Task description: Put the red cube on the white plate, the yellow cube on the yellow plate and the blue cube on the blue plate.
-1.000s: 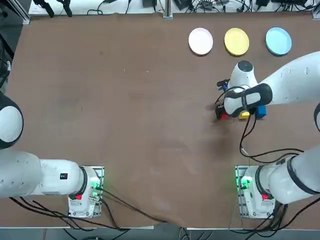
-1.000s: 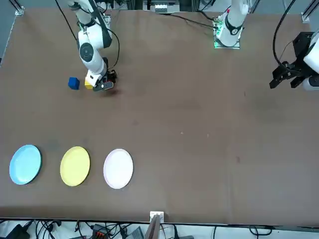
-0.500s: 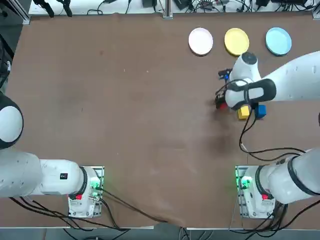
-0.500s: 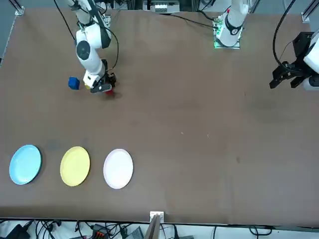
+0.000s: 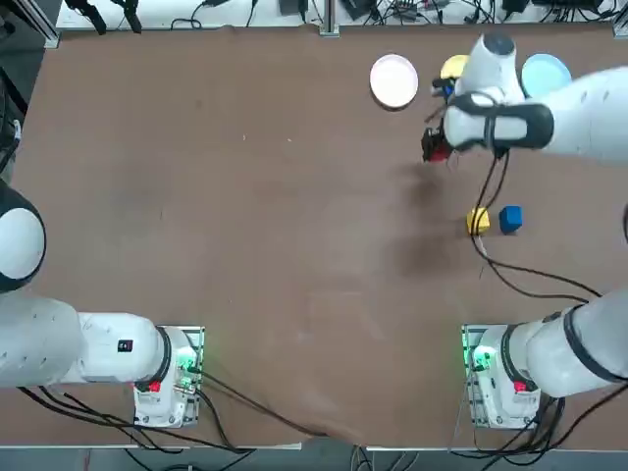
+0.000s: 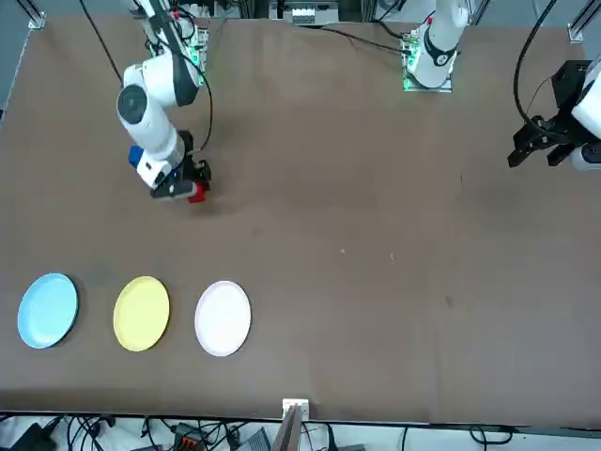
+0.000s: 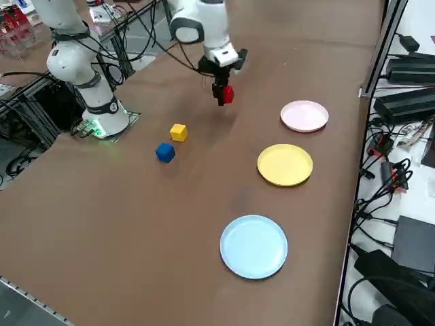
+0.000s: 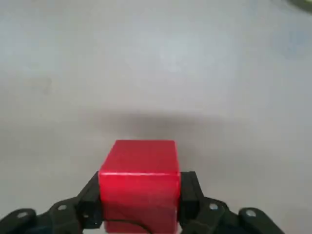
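Note:
My right gripper (image 7: 221,92) is shut on the red cube (image 7: 226,94), holding it in the air above the brown table. In the wrist view the red cube (image 8: 139,180) sits squeezed between the two black fingers. From above, the red cube (image 5: 439,152) hangs a short way from the white plate (image 5: 393,80). My arm covers part of the yellow plate (image 5: 452,67), and the blue plate (image 5: 549,74) lies beside it. The yellow cube (image 5: 478,221) and the blue cube (image 5: 510,219) rest side by side on the table, nearer my base.
The three plates lie in a row at the far edge: white plate (image 7: 304,115), yellow plate (image 7: 285,164), blue plate (image 7: 253,246). Cables and black boxes (image 7: 408,102) run beyond that edge. A cable (image 5: 510,285) trails from my arm across the table.
My right gripper rose with the red cube and carried it away from the yellow and blue cubes toward the row of plates. Both other cubes stayed put.

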Tool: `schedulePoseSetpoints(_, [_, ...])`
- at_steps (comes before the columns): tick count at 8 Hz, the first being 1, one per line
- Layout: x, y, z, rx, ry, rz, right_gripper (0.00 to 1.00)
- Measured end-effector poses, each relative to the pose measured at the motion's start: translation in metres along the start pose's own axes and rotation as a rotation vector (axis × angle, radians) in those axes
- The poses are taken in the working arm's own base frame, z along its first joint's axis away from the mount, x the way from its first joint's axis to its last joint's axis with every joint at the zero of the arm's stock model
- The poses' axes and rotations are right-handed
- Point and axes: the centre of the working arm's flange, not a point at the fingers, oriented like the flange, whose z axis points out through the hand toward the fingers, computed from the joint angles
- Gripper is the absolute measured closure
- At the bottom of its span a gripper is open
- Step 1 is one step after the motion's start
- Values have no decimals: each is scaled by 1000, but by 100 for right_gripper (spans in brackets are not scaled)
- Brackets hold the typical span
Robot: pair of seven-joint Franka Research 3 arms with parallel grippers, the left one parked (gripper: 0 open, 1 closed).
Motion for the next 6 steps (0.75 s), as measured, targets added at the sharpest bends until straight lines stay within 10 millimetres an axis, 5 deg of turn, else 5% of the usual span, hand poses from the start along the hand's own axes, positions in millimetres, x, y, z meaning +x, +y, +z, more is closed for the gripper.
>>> schedulePoseSetpoints(3, [108, -30, -32, 7, -22, 34, 30])
schedulePoseSetpoints(6, [185, -46, 15, 12, 25, 27, 30])
